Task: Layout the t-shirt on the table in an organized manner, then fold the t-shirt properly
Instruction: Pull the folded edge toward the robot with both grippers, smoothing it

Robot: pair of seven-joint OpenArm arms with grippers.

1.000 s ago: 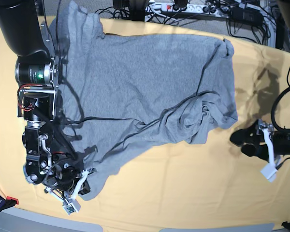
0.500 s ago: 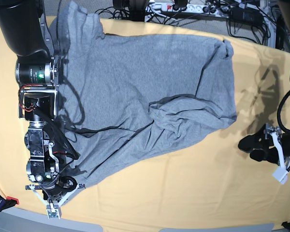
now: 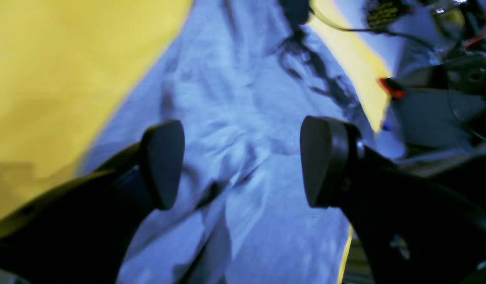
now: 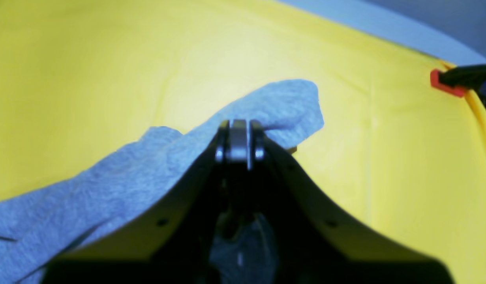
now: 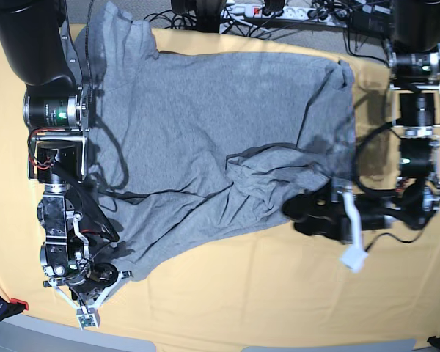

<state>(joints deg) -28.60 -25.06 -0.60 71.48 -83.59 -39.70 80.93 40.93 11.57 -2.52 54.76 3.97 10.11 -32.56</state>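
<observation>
My right gripper (image 4: 239, 136) pinches the t-shirt (image 5: 220, 139) corner; my left gripper (image 3: 237, 165) gapes empty at its right edge; table (image 5: 264, 301) near side open.

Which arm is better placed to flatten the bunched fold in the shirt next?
The left. Its pincer stands open right at the rumpled fold of the t-shirt, with nothing held. The right pincer is shut on the shirt's corner at the table edge, pinning it; letting go would lose that hold.
</observation>
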